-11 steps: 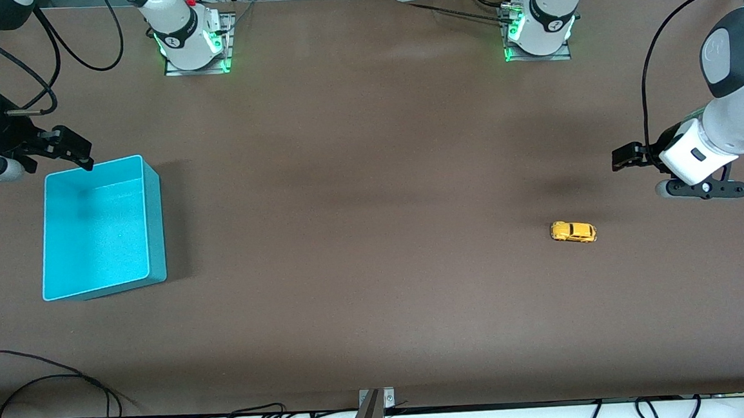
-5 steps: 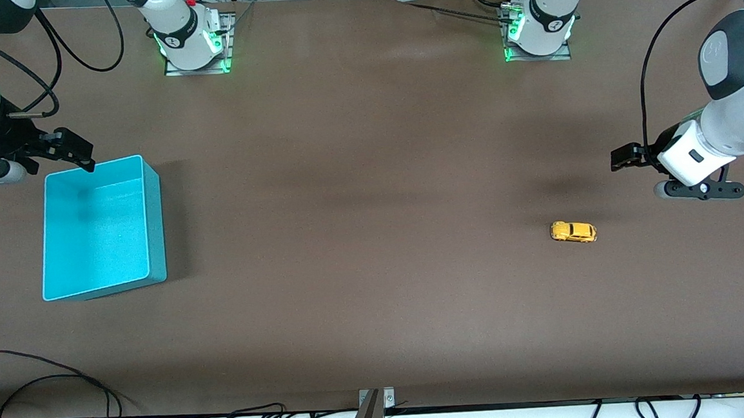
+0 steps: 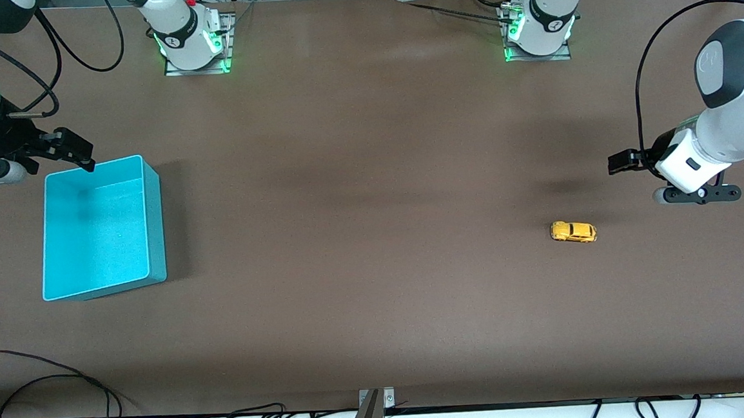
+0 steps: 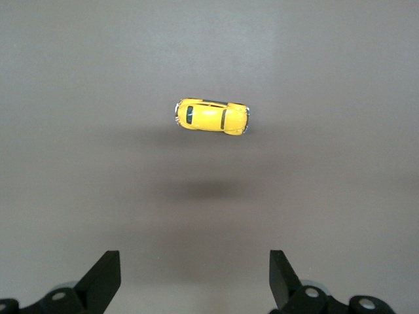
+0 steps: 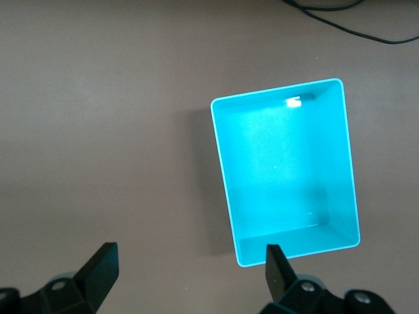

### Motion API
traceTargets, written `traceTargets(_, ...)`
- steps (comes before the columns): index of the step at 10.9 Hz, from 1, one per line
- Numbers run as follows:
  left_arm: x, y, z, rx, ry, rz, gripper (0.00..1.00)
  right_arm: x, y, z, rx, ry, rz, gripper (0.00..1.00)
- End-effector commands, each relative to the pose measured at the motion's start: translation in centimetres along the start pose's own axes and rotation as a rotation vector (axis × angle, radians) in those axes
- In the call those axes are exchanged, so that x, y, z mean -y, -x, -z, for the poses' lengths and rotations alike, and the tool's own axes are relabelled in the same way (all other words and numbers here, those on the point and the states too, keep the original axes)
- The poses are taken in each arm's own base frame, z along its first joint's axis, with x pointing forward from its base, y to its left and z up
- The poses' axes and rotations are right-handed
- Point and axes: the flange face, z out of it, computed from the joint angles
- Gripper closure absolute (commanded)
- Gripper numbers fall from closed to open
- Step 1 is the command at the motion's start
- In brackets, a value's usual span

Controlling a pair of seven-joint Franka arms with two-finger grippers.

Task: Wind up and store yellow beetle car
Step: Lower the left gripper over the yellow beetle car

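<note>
Hovering spread-fingered over bare table near the yellow beetle car [image 3: 573, 231], the left end effector [image 4: 195, 278] lines up its grasp; the right end effector [image 5: 190, 275], likewise apart, waits by the turquoise bin [image 3: 153, 216].

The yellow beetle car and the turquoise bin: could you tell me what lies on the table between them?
Nothing: in the front view only bare brown table runs from the yellow beetle car to the turquoise bin.

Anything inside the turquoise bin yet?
No. The turquoise bin shows only its bare floor in both views; nothing covers it. The yellow beetle car sits on the table.
</note>
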Motion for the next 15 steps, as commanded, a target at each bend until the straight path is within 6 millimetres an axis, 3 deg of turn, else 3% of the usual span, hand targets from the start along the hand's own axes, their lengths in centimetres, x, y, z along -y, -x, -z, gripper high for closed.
traceTargets(1,0.5,-0.5,-0.5,0.001,0.028,0.218,0.0,-0.2,-0.2,0.6,0.006,0.0,0.014,0.0)
traceTargets(4,1.2,-1.5,-1.5,-0.009,0.108,0.62,0.0,-0.2,-0.3,0.5,0.007,0.0,0.012,0.0)
traceTargets(7,1.6,-3.2,-3.9,-0.027,0.121,0.972,0.0,-0.2,-0.3,0.6,0.004,0.0,0.012,0.0)
traceTargets(10,1.4,-4.3,-9.0,-0.065,0.142,1.268,0.0,-0.1,-0.3,0.5,0.007,0.0,0.014,0.0)
traceTargets(12,0.9,-3.9,-12.4,-0.093,0.166,1.343,0.0,0.0,-0.3,0.6,0.007,0.0,0.014,0.0)
traceTargets(15,0.0,-5.9,-16.4,-0.134,0.22,1.435,0.0,0.0,-0.3,0.6,0.007,0.0,0.014,0.0)
